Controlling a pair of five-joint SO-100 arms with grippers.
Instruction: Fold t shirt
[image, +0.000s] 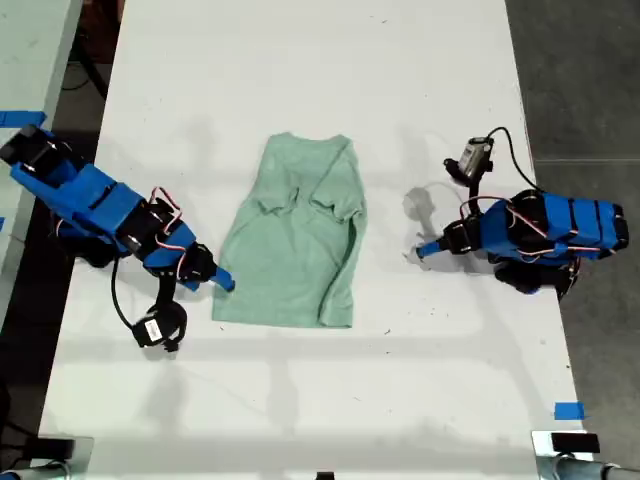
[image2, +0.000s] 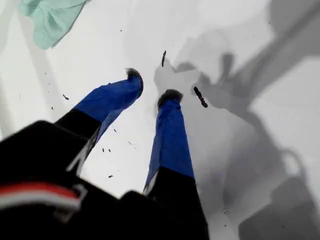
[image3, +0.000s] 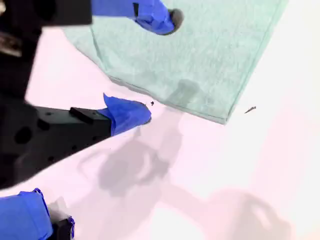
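My second gripper (image3: 150, 67) is sitting spread wide at the shirt's (image: 297, 240) bottom hem, one fingertip over the cloth and the other on the bare table (image: 300, 400) just off the corner, pinching nothing yet; it looks to be lining up a grab, and the next move is calling for a drop and a squeeze on that hem corner. My first gripper (image2: 150, 92) is resting released on the table with a modest gap between its tips, holding nothing, with only a scrap of cloth showing off to one side. The shirt is lying partly folded in the table's middle, between the two arms, its sleeves tucked inward and its hem toward the near edge.
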